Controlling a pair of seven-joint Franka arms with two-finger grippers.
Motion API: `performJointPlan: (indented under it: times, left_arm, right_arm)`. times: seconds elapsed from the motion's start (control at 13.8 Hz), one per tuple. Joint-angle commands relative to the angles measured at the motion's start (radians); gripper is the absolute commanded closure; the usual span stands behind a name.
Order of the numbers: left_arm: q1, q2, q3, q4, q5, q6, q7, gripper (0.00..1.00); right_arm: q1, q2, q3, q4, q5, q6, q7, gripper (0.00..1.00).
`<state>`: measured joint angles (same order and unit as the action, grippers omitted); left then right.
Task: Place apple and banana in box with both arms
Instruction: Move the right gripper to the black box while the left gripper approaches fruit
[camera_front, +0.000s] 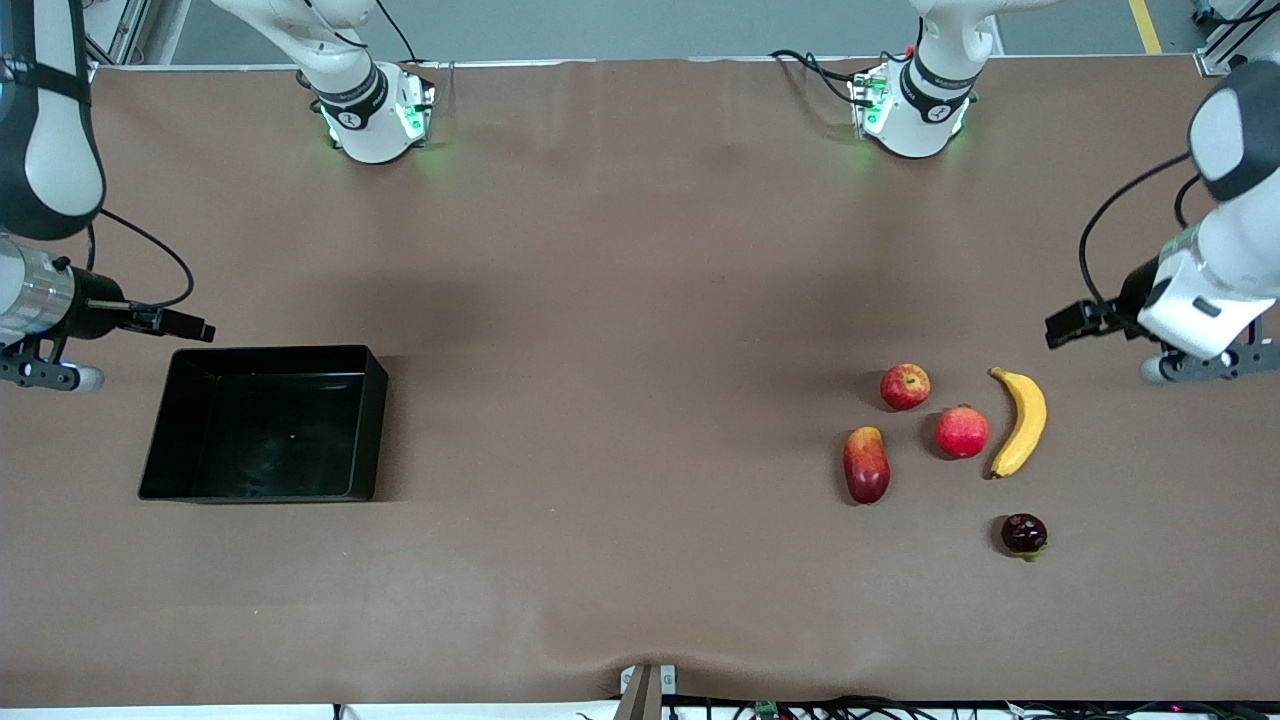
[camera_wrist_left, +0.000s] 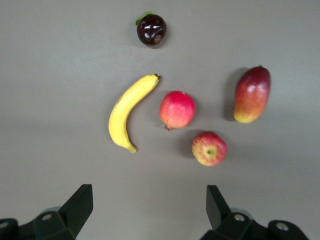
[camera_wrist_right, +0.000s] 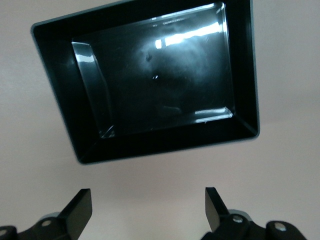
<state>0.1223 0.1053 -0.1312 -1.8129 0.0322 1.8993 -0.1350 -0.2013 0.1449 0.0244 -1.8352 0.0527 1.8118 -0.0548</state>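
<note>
Box at right arm's end, seemingly nothing inside; right gripper over table just beside it, jaws spread, holding nothing; apple and banana on table at left arm's end; left gripper above them, released.

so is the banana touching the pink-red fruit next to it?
Apart. The left wrist view shows a strip of bare table between the banana and the pink-red fruit; the front view shows the same gap.
</note>
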Motion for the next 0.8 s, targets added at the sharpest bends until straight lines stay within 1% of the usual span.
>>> performJointPlan:
  times: [0.0, 0.14, 0.22, 0.29, 0.36, 0.43, 0.58, 0.72]
  left_arm:
    - [0.042, 0.037, -0.002, -0.026, -0.002, 0.058, 0.025, 0.00]
    - [0.071, 0.071, -0.002, -0.042, -0.002, 0.107, 0.075, 0.00]
    - [0.103, 0.086, -0.002, -0.058, -0.002, 0.150, 0.118, 0.00]
    - [0.127, 0.106, -0.002, -0.075, -0.002, 0.185, 0.197, 0.00]
    - [0.154, 0.134, -0.002, -0.077, -0.003, 0.213, 0.294, 0.00]
    - [0.180, 0.158, -0.004, -0.075, -0.006, 0.225, 0.349, 0.00]
    - [0.183, 0.186, -0.005, -0.077, -0.012, 0.242, 0.361, 0.00]
    - [0.184, 0.208, -0.007, -0.075, -0.012, 0.265, 0.379, 0.00]
  right_arm:
    - [-0.058, 0.062, 0.012, 0.004, -0.053, 0.081, -0.156, 0.00]
    - [-0.072, 0.103, 0.012, 0.028, -0.059, 0.089, -0.247, 0.00]
    - [-0.078, 0.123, 0.011, 0.034, -0.065, 0.105, -0.272, 0.00]
    - [-0.101, 0.139, 0.012, 0.040, -0.070, 0.150, -0.295, 0.00]
    - [-0.116, 0.163, 0.012, 0.051, -0.070, 0.190, -0.334, 0.00]
    - [-0.119, 0.191, 0.012, 0.063, -0.071, 0.217, -0.376, 0.00]
    - [-0.156, 0.231, 0.014, 0.062, -0.067, 0.267, -0.404, 0.00]
    - [-0.165, 0.263, 0.014, 0.068, -0.062, 0.280, -0.453, 0.00]
